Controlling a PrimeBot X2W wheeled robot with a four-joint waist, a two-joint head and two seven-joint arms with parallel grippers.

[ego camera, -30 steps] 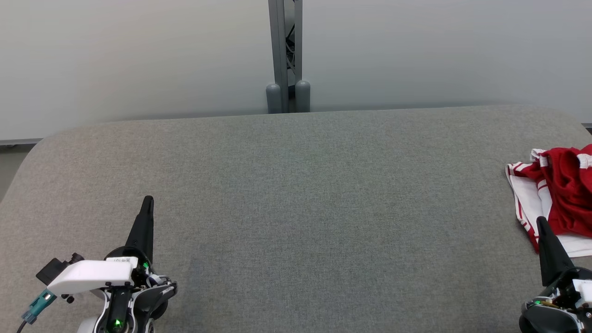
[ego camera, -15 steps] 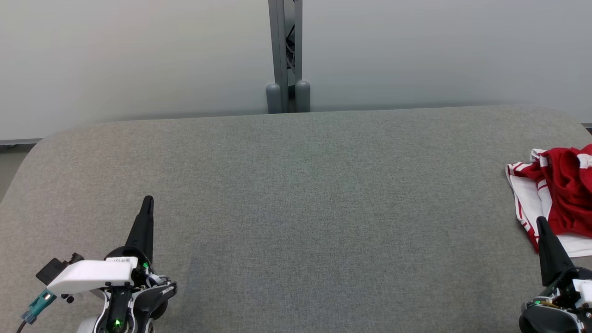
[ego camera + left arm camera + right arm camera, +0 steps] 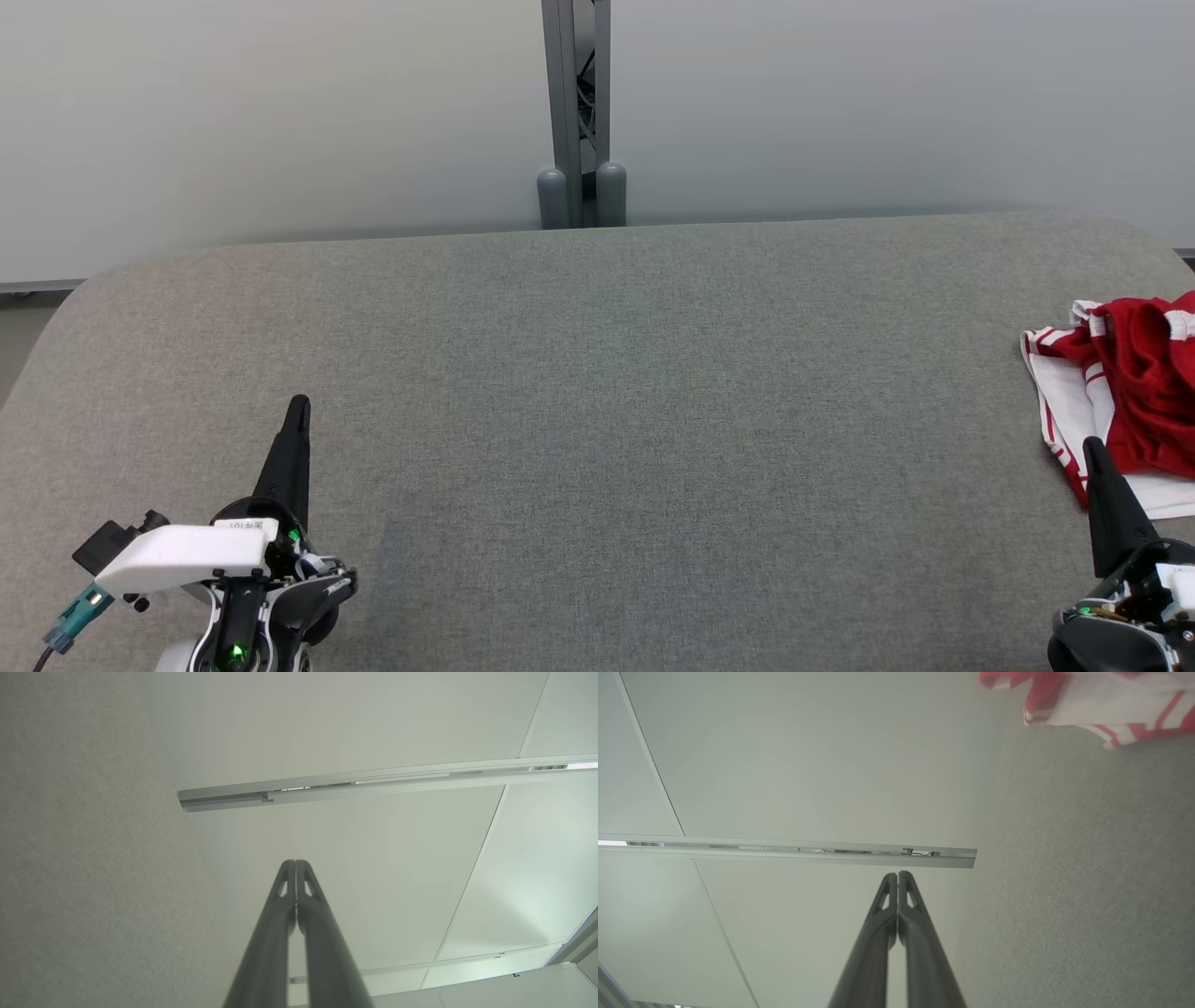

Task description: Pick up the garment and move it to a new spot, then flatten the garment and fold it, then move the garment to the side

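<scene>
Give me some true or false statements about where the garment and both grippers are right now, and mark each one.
1. The crumpled red and white garment lies at the right edge of the grey fabric-covered table. True.
2. The left gripper is shut on the garment. False: it is shut on nothing, far across the table from it.
3. The right gripper is open. False: its dark fingers are pressed together.
4. The right gripper is nearer the garment than the left gripper. True.

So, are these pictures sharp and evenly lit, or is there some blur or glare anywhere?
Head view: soft even light, no glare, garment sharp. Left wrist view: left claw crisp at its tip, blurred toward the bottom edge. Right wrist view: the same for the right claw; garment looks soft at the top.
</scene>
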